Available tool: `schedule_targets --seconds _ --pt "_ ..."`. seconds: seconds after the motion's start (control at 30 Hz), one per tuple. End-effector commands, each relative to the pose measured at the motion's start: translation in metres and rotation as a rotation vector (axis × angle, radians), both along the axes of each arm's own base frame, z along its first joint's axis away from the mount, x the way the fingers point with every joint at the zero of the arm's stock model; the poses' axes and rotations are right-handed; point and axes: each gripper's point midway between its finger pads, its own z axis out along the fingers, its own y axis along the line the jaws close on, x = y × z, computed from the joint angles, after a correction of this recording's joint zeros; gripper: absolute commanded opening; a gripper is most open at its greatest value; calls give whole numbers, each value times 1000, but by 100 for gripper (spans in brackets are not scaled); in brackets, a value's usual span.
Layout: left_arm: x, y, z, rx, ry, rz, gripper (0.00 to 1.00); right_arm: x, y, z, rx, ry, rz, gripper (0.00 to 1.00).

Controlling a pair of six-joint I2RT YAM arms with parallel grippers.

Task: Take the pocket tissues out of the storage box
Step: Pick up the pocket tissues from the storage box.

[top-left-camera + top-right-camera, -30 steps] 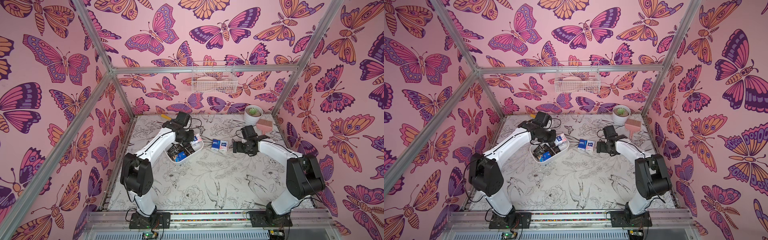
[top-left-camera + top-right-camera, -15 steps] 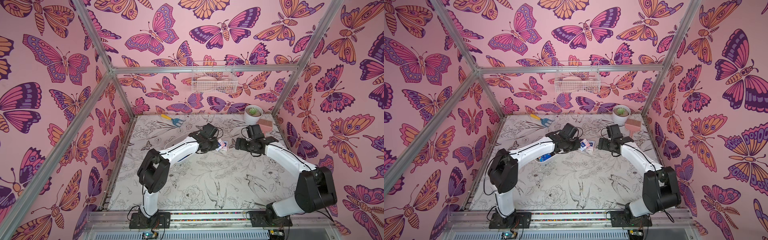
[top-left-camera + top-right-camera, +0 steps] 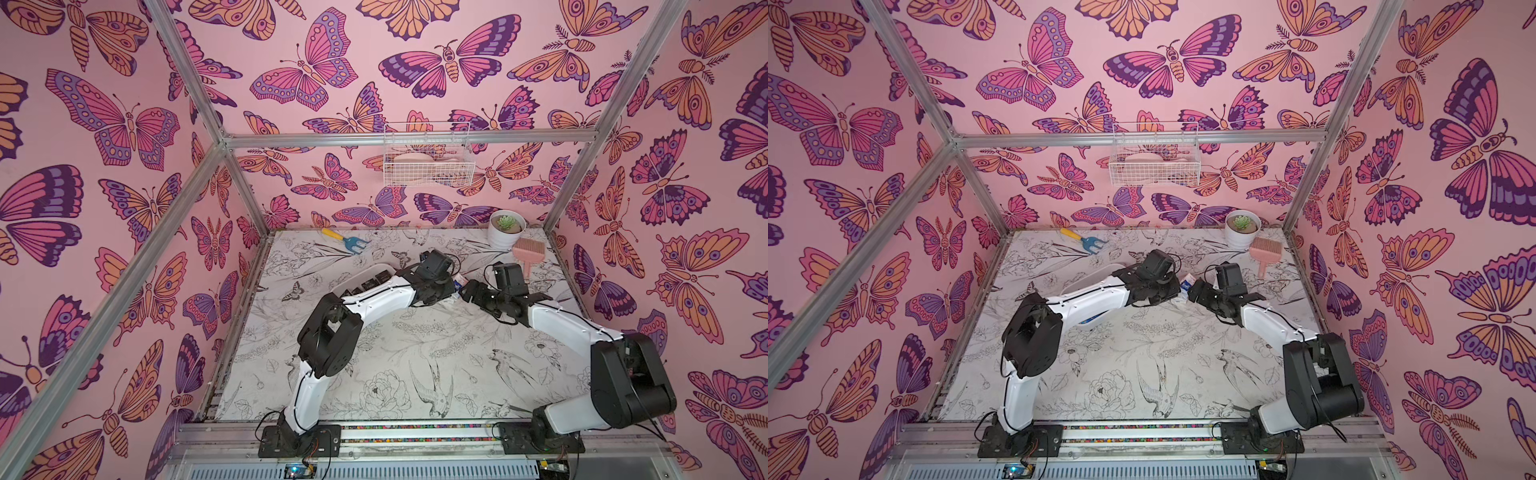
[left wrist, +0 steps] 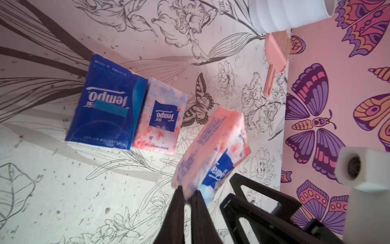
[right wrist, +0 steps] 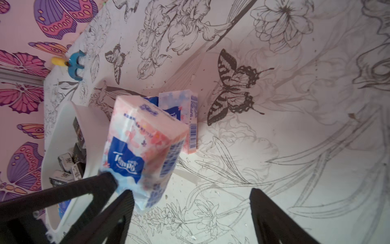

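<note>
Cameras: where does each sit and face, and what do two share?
Top views: high above the arm bases, facing down toward the back wall; left arm and right arm whole.
Left wrist: on the left arm, facing the pink packet in the shut left gripper.
Right wrist: on the right arm, facing the table past the open right gripper.
Shared: both wrist views show that packet.

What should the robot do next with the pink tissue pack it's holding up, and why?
Probably close the right gripper on the pink pack. The left gripper pinches only its corner in the air, and the right one's open jaws seem to sit around its lower end.
</note>
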Motion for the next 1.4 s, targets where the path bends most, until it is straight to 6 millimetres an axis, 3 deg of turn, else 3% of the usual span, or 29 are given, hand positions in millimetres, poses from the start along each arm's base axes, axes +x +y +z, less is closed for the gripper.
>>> schedule_targets --seconds 0.0,0.37,0.67,1.0,1.23,1.37 --pt "-5 -4 3 -65 31 -9 10 18 13 20 101 -85 -6 89" --pt "-13 -7 10 -140 57 -26 10 26 21 22 179 -109 -16 75" --pt "-8 5 11 -131 47 4 10 18 11 23 105 -92 -19 78" --pt "-11 -1 31 -181 35 -25 10 26 21 22 186 -109 -16 75" --pt "-14 -2 35 -203 35 -31 10 29 23 24 213 -120 -18 64" --pt "-15 -2 36 -208 34 -33 10 29 23 23 218 -116 -18 51"
